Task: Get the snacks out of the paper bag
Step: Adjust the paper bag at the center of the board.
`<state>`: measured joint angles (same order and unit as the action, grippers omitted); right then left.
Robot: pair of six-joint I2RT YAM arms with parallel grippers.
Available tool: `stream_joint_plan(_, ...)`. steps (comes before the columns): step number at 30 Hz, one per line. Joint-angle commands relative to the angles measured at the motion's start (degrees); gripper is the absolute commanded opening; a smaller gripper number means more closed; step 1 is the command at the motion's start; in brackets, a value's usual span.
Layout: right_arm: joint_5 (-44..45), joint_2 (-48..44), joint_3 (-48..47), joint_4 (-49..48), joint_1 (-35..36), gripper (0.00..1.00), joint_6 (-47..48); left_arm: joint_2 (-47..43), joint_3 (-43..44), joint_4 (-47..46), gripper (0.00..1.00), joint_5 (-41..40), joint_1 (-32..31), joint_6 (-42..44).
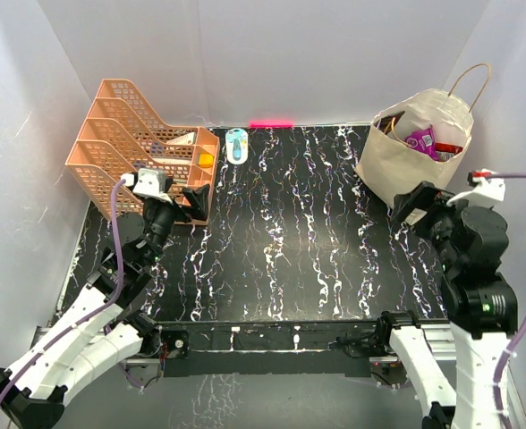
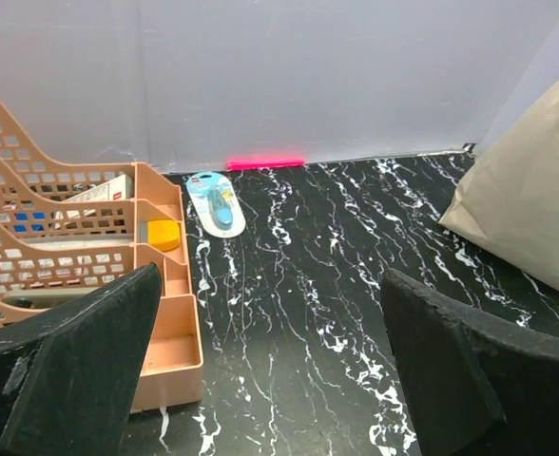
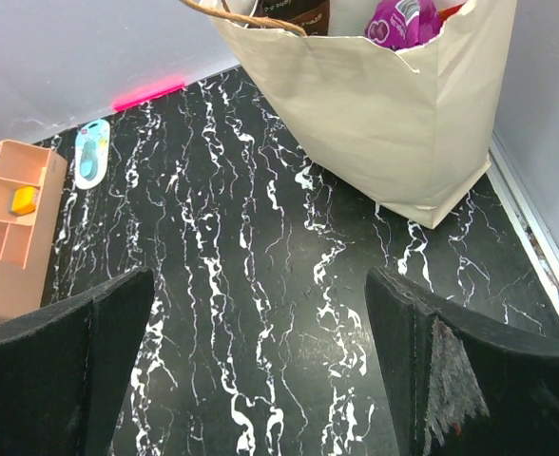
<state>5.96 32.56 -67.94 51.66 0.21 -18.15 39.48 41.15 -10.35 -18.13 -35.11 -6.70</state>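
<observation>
Spreading left fingers (image 2: pixel 70 370) wide, gripping nothing, beside peach rack (image 1: pixel 120 134) at left edge of table (image 1: pixel 290 241); spreading right fingers (image 3: pixel 61 370) wide near paper bag (image 1: pixel 397 165) standing in far right corner, holding snacks (image 1: pixel 421 138), showing purple pouch (image 3: pixel 400 21) at its mouth.

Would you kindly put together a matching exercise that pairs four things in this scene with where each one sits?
Things:
1. paper bag
2. peach tray rack
3. blue-and-white object
4. purple pouch

Places:
A. lying flat at the far edge, between the rack and the bag
B. far left of the table
C. standing upright at the far right
D. sticking out of the bag's open top

Pairs: 1-C, 2-B, 3-A, 4-D
</observation>
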Motion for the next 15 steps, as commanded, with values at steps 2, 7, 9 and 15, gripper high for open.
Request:
stream_joint_plan(2, 1.18, 9.33, -2.35, -9.5, -0.45, 0.98, 2.67, -0.28, -0.74, -5.22, 0.98, 2.09, -1.43, 0.0)
stream_joint_plan(7, 1.98, 20.87, -7.86, -14.39, -0.53, 0.98, 8.53, 0.04, -1.43, -7.01, 0.98, 2.24, -2.37, 0.68)
stream_joint_plan(9, 2.12, 24.85, -9.97, -16.76, -0.58, 0.98, 11.74, -0.03, -1.52, -7.52, 0.98, 2.25, -2.68, 0.89)
stream_joint_plan(15, 2.25, 33.06, -13.75, -24.28, -0.59, 0.98, 22.41, -0.11, -1.79, -8.49, 0.99, 2.47, -3.38, 1.33)
